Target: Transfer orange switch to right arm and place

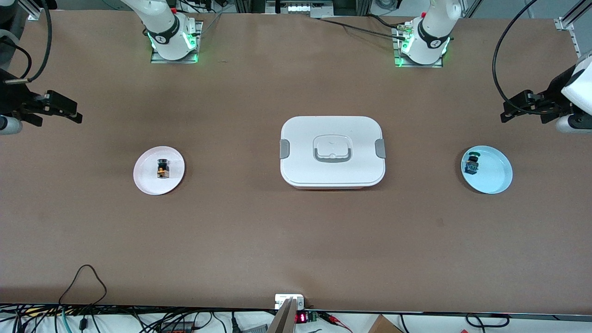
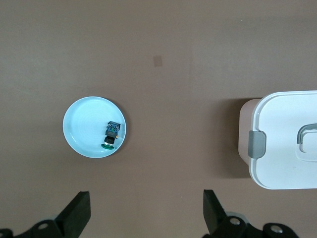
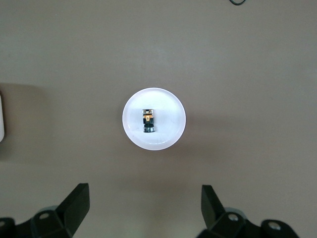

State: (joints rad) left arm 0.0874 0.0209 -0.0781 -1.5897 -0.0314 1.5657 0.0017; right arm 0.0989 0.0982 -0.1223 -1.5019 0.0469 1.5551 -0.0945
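Observation:
The orange switch lies on its side on a small white plate toward the right arm's end of the table; its black cap, orange body and silvery end also show in the right wrist view. My right gripper hangs over bare table at that end, short of the plate, open and holding nothing. My left gripper hangs over the left arm's end of the table, open and empty.
A light blue plate at the left arm's end holds a green-capped, blue-bodied switch, which also shows in the left wrist view. A white lidded box with grey clips stands at the table's middle. Cables run along the table's front edge.

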